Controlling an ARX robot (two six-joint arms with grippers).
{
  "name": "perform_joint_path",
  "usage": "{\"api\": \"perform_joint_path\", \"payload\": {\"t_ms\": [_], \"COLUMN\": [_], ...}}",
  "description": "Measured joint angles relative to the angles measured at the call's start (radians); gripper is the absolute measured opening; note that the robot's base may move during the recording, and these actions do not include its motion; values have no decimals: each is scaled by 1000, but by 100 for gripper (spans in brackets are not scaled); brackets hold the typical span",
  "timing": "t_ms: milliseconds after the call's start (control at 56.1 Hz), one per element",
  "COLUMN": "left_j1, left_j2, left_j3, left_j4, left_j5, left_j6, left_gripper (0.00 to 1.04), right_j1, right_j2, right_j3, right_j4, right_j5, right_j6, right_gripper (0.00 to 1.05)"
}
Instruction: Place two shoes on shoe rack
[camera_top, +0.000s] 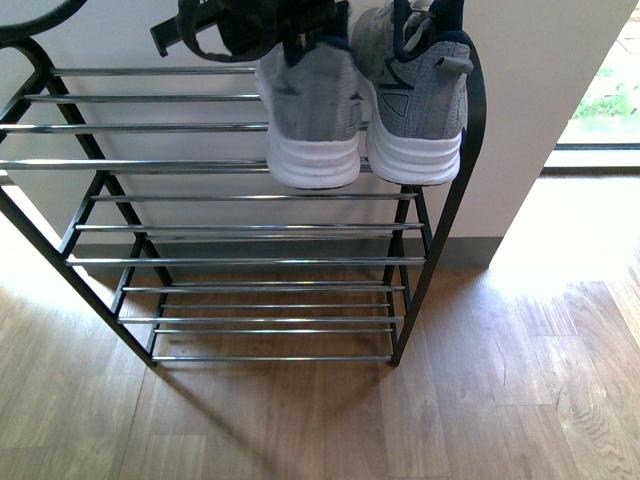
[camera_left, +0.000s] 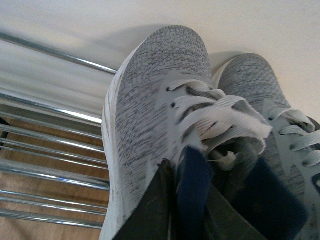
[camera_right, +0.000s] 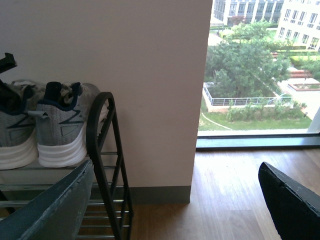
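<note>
Left jaws pinch the navy collar of one grey sneaker on the shoe rack's top shelf, beside its partner; right jaws gape empty. Heels overhang the front rod, so a snagged release could drag it off.

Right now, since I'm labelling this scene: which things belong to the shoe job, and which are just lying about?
Job: inner sneaker, held by the left tool; end sneaker; shoe rack; open right tool.
Just there: wall, wooden floor, window.
</note>
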Motion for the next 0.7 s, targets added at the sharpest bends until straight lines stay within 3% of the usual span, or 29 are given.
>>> {"api": "perform_joint_path", "payload": {"t_ms": [71,178,321,357,446,553,696], "left_j1": [8,26,12,12,47,99,159], "left_j2": [-3,-59,-288,-372,-501,-577,-644], "left_j3": [-20,-97,-237,-319,-491,-647,-829], "left_j4": [4,13,93,271,576,703,751], "left_j5": [37,70,-62,-156,-172,-139,-93], "left_j6": [-28,-120,-1,135,390,519,597], "left_gripper": [23,48,76,69,53,38,19], "right_j1": [0,0,0,0,0,0,0], "right_j2": [0,0,0,0,0,0,0], "right_j3": [0,0,0,0,0,0,0], "right_j4": [0,0,0,0,0,0,0], "right_j5": [0,0,0,0,0,0,0], "right_j6": [0,0,0,0,0,0,0], "right_gripper": [96,96,96,96,96,96,96]}}
